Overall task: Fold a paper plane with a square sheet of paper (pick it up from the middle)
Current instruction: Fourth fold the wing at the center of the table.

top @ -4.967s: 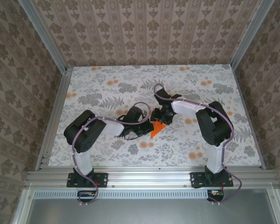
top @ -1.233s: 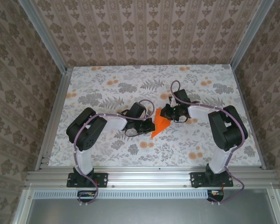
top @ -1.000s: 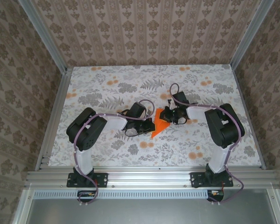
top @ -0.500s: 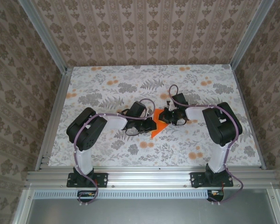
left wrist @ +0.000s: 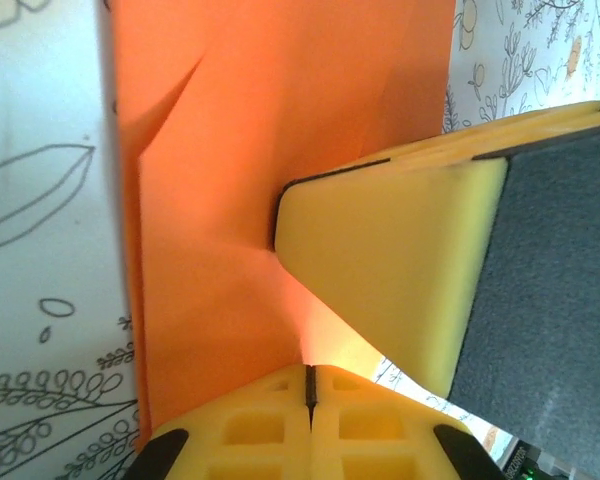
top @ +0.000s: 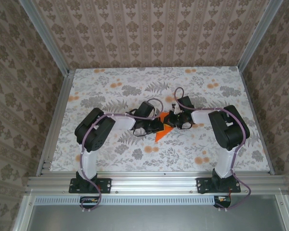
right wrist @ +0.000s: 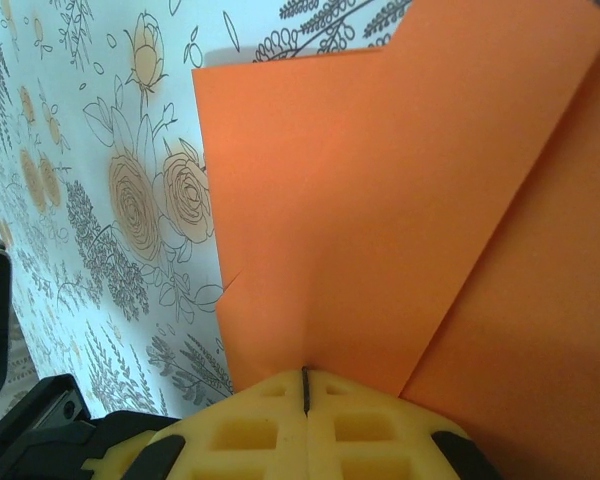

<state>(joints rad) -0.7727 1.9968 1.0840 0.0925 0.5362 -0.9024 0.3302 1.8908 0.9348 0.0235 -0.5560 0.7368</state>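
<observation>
The square sheet of paper is bright orange and folded into a pointed paper plane shape, its tip toward the near edge. It lies mid-table between the two grippers. My left gripper comes at it from the left and is shut and pressing on the paper. Its closed tips slide over the paper. My right gripper comes from the right, shut on the paper at its edge. One yellow right finger presses against the paper in the left wrist view.
The table has a floral print with pale-orange flower blotches. Aluminium rails frame it and patterned walls stand on three sides. Both arms' elbows stick out over the near half.
The left arm has pushed right and slightly away, the right gripper has edged left, so the grippers now meet over the paper. Less orange shows between them.
</observation>
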